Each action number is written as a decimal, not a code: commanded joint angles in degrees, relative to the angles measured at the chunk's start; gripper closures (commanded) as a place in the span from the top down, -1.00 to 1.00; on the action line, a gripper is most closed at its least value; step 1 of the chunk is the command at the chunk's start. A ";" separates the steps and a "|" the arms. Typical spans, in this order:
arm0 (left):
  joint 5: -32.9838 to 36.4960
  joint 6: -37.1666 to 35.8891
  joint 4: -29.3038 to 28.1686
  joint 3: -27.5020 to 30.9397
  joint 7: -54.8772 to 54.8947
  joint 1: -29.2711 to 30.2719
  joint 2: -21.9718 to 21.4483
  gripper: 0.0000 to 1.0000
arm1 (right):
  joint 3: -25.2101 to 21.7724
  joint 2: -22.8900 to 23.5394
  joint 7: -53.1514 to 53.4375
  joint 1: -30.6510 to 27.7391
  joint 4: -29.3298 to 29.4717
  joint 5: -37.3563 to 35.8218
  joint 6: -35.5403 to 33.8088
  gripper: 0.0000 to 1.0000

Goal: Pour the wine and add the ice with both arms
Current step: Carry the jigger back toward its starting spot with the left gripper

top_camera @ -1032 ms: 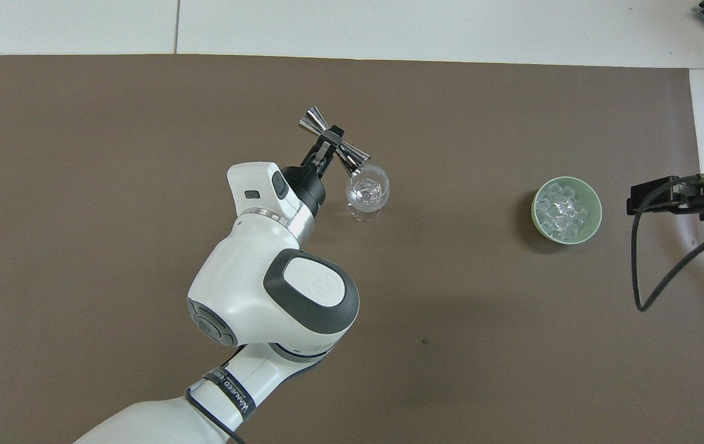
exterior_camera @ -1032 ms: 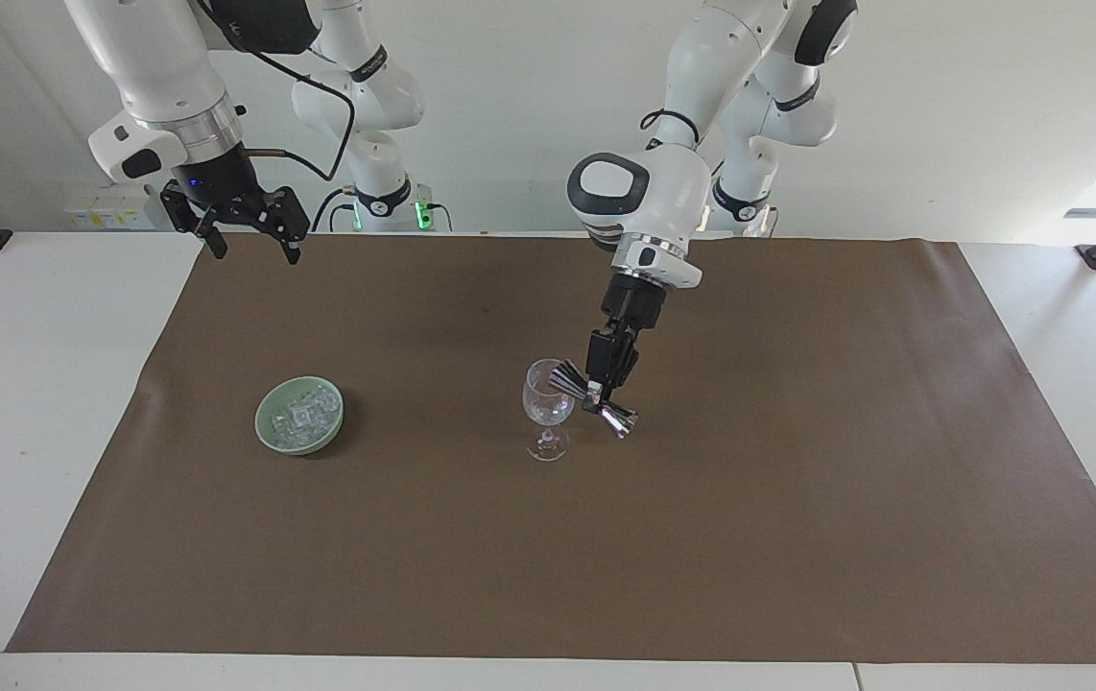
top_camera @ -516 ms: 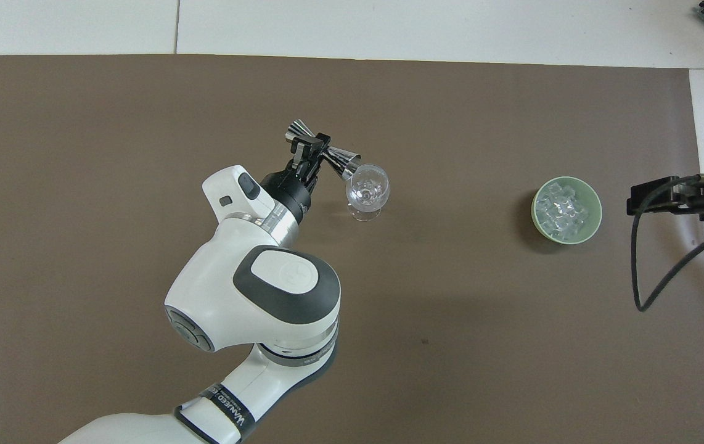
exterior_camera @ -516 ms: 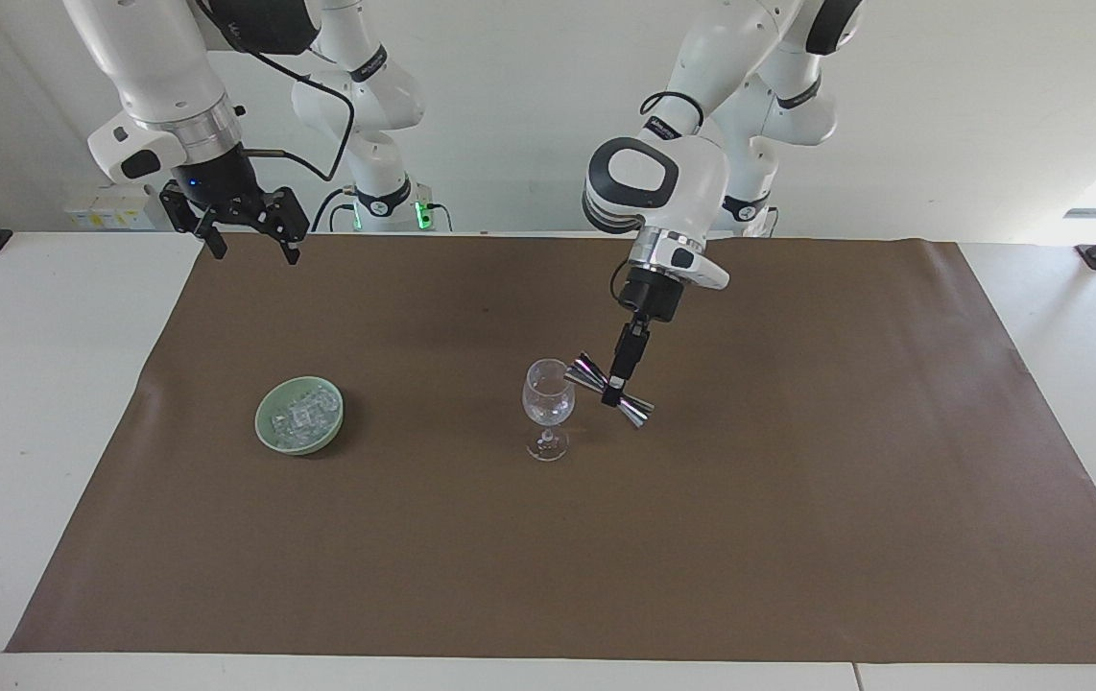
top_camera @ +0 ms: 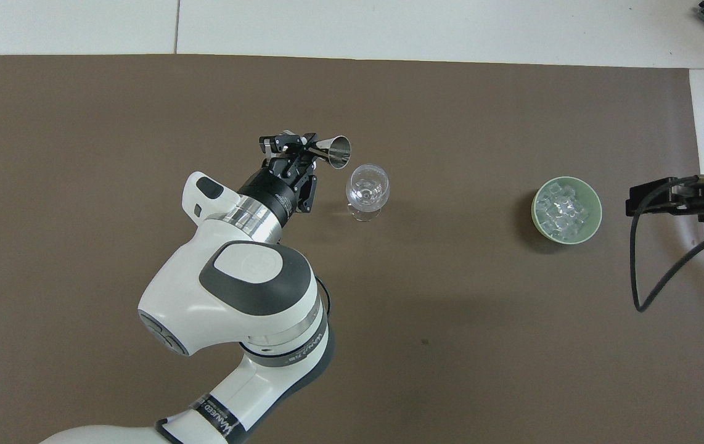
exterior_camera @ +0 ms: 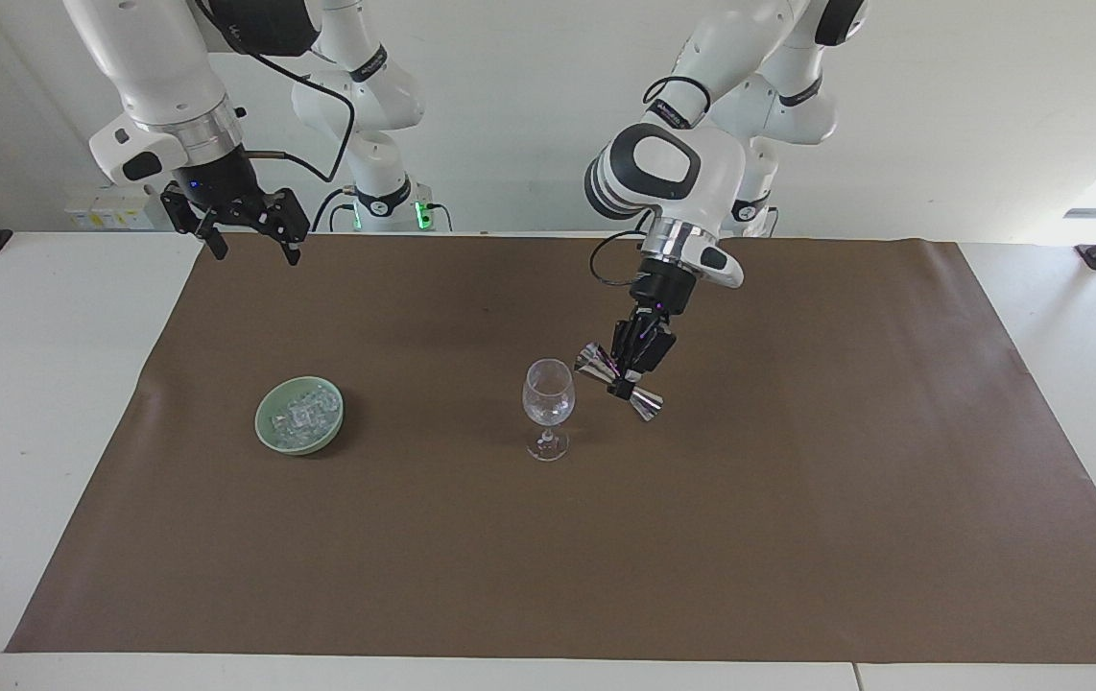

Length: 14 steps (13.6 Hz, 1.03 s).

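Left gripper (exterior_camera: 637,369) pinches steel jigger (exterior_camera: 618,383) at its waist, tilted, just beside wine glass (exterior_camera: 548,395), w/ right gripper (exterior_camera: 248,228) waiting, fingers spread; ice (exterior_camera: 300,415) in green dish (exterior_camera: 272,436), toward right arm's end: prob. slippery, light, so grip across flat faces

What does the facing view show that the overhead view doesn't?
Only the facing view shows both arms' bases, the whole right gripper with open fingers, and the glass's stem. Only the overhead view looks into the jigger's open mouth and the glass's bowl. Both show the left gripper holding the jigger beside the glass, and the dish of ice.
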 commanded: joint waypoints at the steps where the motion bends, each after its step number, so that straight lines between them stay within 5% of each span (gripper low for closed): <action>1: -1.33 -2.47 -1.44 -0.30 -9.26 1.82 -1.74 -1.00 | 0.26 -1.79 -1.89 -0.61 -2.69 0.19 0.61 1.00; 14: -9.05 -11.51 -11.26 -0.21 -32.76 12.70 -7.18 -1.00 | 0.26 -2.23 -1.81 -0.69 -3.31 0.19 0.26 1.00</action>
